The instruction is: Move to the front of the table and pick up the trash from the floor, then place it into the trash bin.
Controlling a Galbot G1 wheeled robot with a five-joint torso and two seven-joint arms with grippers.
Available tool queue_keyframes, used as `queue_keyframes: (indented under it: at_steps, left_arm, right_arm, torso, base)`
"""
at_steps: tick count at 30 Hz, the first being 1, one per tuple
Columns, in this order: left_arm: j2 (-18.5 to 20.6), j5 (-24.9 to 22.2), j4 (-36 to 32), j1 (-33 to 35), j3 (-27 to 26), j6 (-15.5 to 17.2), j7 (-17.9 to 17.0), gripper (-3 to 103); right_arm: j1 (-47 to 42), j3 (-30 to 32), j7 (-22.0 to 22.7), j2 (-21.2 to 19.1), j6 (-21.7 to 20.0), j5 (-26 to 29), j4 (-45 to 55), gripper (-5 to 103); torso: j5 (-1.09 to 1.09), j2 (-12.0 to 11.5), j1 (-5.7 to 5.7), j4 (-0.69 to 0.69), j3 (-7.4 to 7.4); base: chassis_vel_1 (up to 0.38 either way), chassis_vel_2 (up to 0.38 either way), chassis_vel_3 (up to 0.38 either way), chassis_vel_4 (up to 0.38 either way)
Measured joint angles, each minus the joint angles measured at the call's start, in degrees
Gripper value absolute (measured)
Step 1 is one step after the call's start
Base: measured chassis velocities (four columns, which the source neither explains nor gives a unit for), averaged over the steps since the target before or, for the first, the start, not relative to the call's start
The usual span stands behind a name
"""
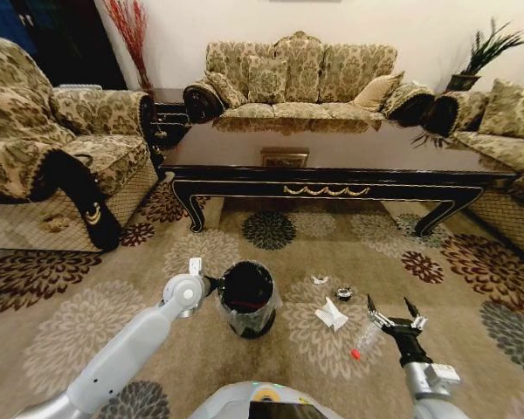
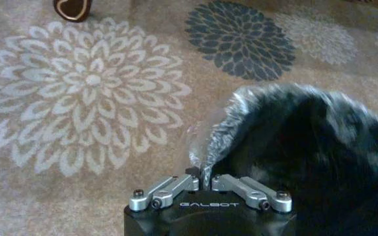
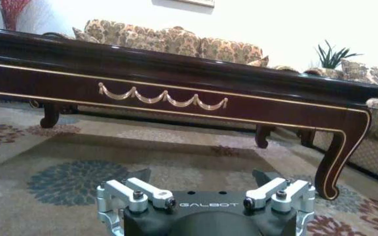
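Note:
The trash bin [image 1: 245, 298], black with a clear bag, stands on the carpet in front of me. My left gripper [image 1: 211, 285] is at its left rim, and in the left wrist view it [image 2: 204, 173] is shut on the bag's edge beside the bin [image 2: 300, 147]. To the bin's right lies the trash: a crumpled white paper [image 1: 332, 315], a whitish scrap [image 1: 320, 279], a small dark cap [image 1: 343, 294] and a clear plastic piece with a red end [image 1: 364, 340]. Just right of that piece my right gripper [image 1: 389, 307] hangs open and holds nothing. The table [image 1: 332, 150] stands beyond, also in the right wrist view [image 3: 175, 73].
A patterned armchair [image 1: 61, 148] stands at the left, a sofa [image 1: 301, 83] behind the table and another sofa [image 1: 506, 148] at the right. The floral carpet [image 1: 70, 323] spreads to both sides of the bin. The table's curved leg [image 3: 336, 162] is well ahead of my right gripper [image 3: 202, 179].

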Motion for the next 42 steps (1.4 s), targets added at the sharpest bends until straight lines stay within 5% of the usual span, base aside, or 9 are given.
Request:
queue_keyframes:
  at_steps: [9,16,19,20,26,30,42]
  left_arm:
    - [2.3,0.0,-2.2,0.7,-1.3,0.1,0.0,3]
    - [9.7,-3.8,-9.2,2.3,-5.5,0.1,-2.2,3]
    - [12.7,-5.5,-12.7,5.0,-9.1,0.1,-2.7,3]
    - [13.5,-6.1,-14.0,7.1,-11.7,0.1,-2.7,3]
    - [14.2,-6.0,-16.1,12.9,-17.7,0.1,-2.1,3]
    - [14.3,-6.0,-18.7,17.5,-21.9,0.1,-1.3,3]
    - [14.1,-7.3,-20.2,17.9,-23.1,0.0,-1.6,3]
  right_arm:
    - [-0.1,-0.1,0.0,0.0,0.1,-0.2,-0.2,100]
    - [1.0,-0.3,2.1,-1.1,-2.2,0.7,-1.4,100]
    - [2.6,-0.8,5.8,-2.3,-7.5,2.9,-2.8,100]
    - [3.7,-1.3,8.5,-3.5,-12.1,5.6,-3.6,100]
    - [7.3,-3.4,14.1,-8.0,-22.1,11.5,-5.6,100]
    - [13.0,-6.2,19.1,-15.0,-32.3,17.2,-8.1,100]
    - [21.0,-11.3,28.3,-21.2,-43.8,35.7,-13.2,97]
  torso:
    - [-0.08,0.0,0.0,-0.02,0.01]
    - [-0.04,0.0,0.0,-0.01,0.01]
    - [-0.03,0.0,0.0,-0.01,0.0]
    - [-0.04,0.0,0.0,-0.02,0.01]
    - [-0.04,0.0,0.0,-0.01,0.01]
    - [-0.04,0.0,0.0,0.01,0.01]
    - [-0.02,0.0,0.0,0.0,0.01]
  base:
    - [0.0,0.0,0.0,0.0]
    - [0.0,0.0,0.0,0.0]
    - [0.0,0.0,0.0,0.0]
    - [0.0,0.0,0.0,0.0]
    - [0.0,0.0,0.0,0.0]
    - [0.0,0.0,0.0,0.0]
    - [0.0,0.0,0.0,0.0]
